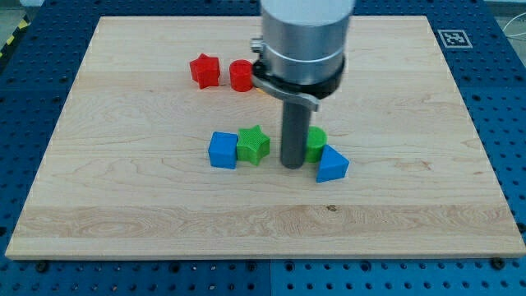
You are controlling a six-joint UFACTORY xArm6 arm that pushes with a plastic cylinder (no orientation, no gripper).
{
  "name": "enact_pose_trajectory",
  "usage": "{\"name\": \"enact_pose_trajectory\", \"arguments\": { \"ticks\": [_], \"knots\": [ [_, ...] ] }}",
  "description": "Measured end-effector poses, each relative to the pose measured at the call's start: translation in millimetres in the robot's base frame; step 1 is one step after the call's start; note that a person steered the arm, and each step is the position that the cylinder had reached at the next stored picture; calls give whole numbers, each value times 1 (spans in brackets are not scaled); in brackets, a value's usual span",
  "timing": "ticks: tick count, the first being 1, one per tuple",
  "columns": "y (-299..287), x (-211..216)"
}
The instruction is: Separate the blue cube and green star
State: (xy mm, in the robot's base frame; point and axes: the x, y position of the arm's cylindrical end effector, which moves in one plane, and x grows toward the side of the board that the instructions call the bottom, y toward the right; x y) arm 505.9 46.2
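Sitting mid-frame, the blue cube touches the green star on its right. I have no pincer; my tip rests just right of the star. Open wooden board lies below and left.

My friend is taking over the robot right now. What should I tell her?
My tip is down on the board, just to the view's right of the green star, with a green block and blue triangular block on its other side.
The blue cube and green star sit side by side, touching.
Done: nothing yet, they are not separated.
Left: push the two apart.
The red star and red block are near the view's top, uninvolved.
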Motion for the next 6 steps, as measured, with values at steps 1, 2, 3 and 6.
{"name": "enact_pose_trajectory", "arguments": {
  "ticks": [1,2,3,6],
  "knots": [
    [17,0],
    [28,18],
    [25,47],
    [-22,31]
  ]
}}
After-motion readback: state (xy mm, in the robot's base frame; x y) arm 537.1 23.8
